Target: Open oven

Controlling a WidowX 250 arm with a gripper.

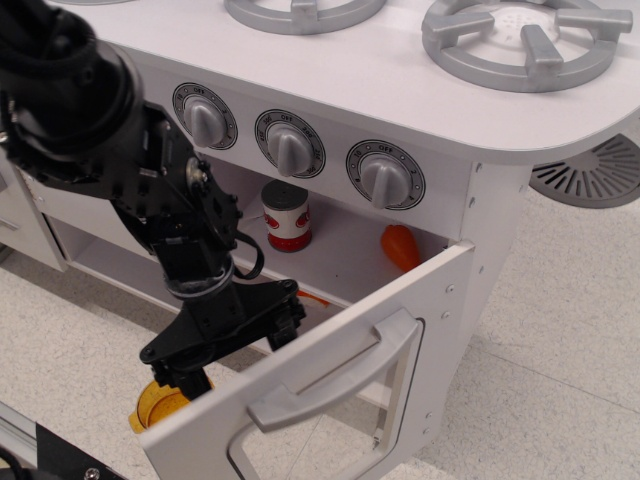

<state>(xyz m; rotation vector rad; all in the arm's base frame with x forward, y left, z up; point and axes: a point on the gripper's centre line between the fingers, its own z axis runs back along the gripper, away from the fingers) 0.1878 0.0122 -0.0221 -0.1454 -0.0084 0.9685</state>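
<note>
The white toy oven (500, 230) stands with its door (440, 320) swung far out toward the front left. The door's wide grey handle (335, 375) and clear window face outward. Three grey knobs (290, 145) sit above the opening. My black gripper (235, 348) is low at the door's free edge, on its inner side, with the fingers (285, 318) spread apart and holding nothing. The fingertips lie against or just behind the door's top edge. The arm reaches down from the upper left.
Inside the oven, a red and white can (287, 215) and an orange toy (402, 247) sit on the shelf. A yellow cup (160, 405) lies on the floor below my gripper. Grey burners (525, 40) top the stove. A grey vent (590, 175) lies at the right.
</note>
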